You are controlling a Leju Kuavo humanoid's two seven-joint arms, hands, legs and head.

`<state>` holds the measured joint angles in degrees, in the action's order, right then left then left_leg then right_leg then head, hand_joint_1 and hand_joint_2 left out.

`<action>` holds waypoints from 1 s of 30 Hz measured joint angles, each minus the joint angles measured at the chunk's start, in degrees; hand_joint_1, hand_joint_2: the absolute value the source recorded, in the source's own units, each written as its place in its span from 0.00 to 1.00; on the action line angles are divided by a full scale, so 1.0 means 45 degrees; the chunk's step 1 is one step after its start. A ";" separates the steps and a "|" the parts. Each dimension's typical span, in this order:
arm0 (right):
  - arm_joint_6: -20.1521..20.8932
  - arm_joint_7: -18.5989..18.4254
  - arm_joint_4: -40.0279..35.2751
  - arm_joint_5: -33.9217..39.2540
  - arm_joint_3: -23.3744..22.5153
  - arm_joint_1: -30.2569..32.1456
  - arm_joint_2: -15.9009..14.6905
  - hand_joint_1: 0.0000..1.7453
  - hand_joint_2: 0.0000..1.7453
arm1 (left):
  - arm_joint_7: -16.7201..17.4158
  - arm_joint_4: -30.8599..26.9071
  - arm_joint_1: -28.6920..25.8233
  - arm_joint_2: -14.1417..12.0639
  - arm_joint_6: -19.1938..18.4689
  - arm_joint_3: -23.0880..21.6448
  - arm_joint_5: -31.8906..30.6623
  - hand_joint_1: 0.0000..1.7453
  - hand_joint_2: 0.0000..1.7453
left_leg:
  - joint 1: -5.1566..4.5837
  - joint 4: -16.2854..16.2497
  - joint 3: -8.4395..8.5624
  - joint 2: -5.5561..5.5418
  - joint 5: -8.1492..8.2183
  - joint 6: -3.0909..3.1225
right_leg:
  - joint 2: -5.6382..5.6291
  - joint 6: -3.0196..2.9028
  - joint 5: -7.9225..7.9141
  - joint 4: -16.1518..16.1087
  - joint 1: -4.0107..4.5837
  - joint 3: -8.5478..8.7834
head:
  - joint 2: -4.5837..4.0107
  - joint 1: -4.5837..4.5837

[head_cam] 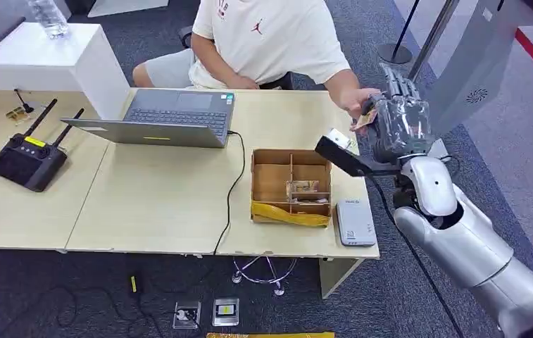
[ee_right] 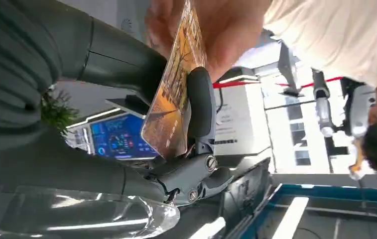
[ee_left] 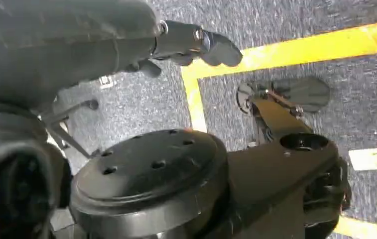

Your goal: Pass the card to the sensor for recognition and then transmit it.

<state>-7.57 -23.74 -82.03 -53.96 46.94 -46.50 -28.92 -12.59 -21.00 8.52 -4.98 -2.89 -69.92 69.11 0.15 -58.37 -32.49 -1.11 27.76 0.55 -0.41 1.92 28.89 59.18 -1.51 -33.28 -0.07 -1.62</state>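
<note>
I am holding the card [ee_right: 174, 94] pinched in my right hand [head_cam: 398, 123], raised at the upper right of the head view past the far right end of the worktop [head_cam: 165, 204], where the person's hand [head_cam: 351, 98] is touching the card's far end. The card's long axis is running from my fingers [ee_right: 200, 104] straight toward that hand, so the handover seems to turn on loosening my pinch. My left hand [ee_left: 191, 45] is hanging over the floor, holding nothing, fingers loosely curled.

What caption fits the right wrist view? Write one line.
Robot's right hand pinches an orange patterned card while a person's hand grasps its far end.
</note>
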 joint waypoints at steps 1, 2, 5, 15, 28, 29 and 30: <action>0.0146 0.0093 0.0228 0.0000 0.0175 -0.0200 0.0165 0.95 1.00 | 0.0039 0.0000 0.0045 0.0005 0.0000 -0.0009 -0.0044 0.00 0.00 | 0.0005 0.0000 -0.0001 -0.0002 0.0000 0.0000 | 0.0001 0.0000 0.0000 0.0000 0.0004 0.0001 | 0.0000 -0.0005; 0.0234 0.0176 0.0497 -0.0005 0.0371 -0.0422 0.0346 0.94 1.00 | 0.0063 0.0000 0.0073 0.0005 0.0000 -0.0015 -0.0079 0.00 0.00 | 0.0005 0.0001 0.0000 -0.0001 -0.0001 -0.0002 | 0.0000 0.0000 0.0000 0.0002 0.0005 0.0001 | 0.0000 -0.0005; 0.0263 0.0370 0.1476 0.0005 0.0894 -0.0962 0.0986 0.93 1.00 | 0.0097 -0.0005 0.0124 0.0005 0.0000 -0.0024 -0.0161 0.00 0.00 | 0.0014 0.0001 0.0002 -0.0001 -0.0008 -0.0013 | -0.0001 -0.0001 0.0000 0.0003 0.0012 0.0001 | 0.0000 0.0000; 0.0171 0.0763 0.3877 0.0223 0.1959 -0.1681 0.2289 0.00 1.00 | 0.0160 0.0000 0.0100 0.0000 0.0000 -0.0024 -0.0171 0.00 0.00 | 0.0018 0.0000 -0.0001 -0.0016 -0.0007 -0.0015 | 0.0008 -0.0003 0.0001 -0.0002 0.0015 0.0001 | 0.0000 0.0000; -0.1938 0.0520 0.4916 0.0670 0.2541 -0.1347 0.2424 0.00 1.00 | 0.0155 0.0000 -0.0001 0.0000 0.0000 -0.0015 -0.0064 0.00 0.00 | 0.0018 -0.0003 0.0011 -0.0004 -0.0005 -0.0017 | -0.0004 -0.0003 0.0001 -0.0008 0.0016 -0.0004 | 0.0000 0.0000; -0.2025 0.0511 0.4912 0.0705 0.2541 -0.1280 0.2371 0.00 1.00 | 0.0151 0.0000 -0.0035 0.0000 0.0000 -0.0015 -0.0039 0.00 0.00 | 0.0018 -0.0003 0.0011 -0.0004 -0.0005 -0.0017 | -0.0004 -0.0003 0.0001 -0.0008 0.0016 -0.0003 | 0.0000 0.0000; -0.2044 0.0506 0.4911 0.0709 0.2541 -0.1219 0.2342 0.00 1.00 | 0.0151 0.0000 -0.0063 0.0000 0.0000 -0.0015 -0.0030 0.00 0.00 | 0.0018 -0.0003 0.0010 -0.0004 -0.0005 -0.0017 | -0.0004 -0.0003 0.0001 -0.0008 0.0016 -0.0004 | 0.0000 0.0000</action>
<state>-16.76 -21.46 -59.93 -50.77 58.38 -51.98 -18.38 -11.91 -21.00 8.23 -4.98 -2.89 -69.99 68.98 0.23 -58.38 -32.44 -1.13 27.74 0.47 -0.43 1.91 28.89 59.14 -1.44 -33.30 -0.07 -1.62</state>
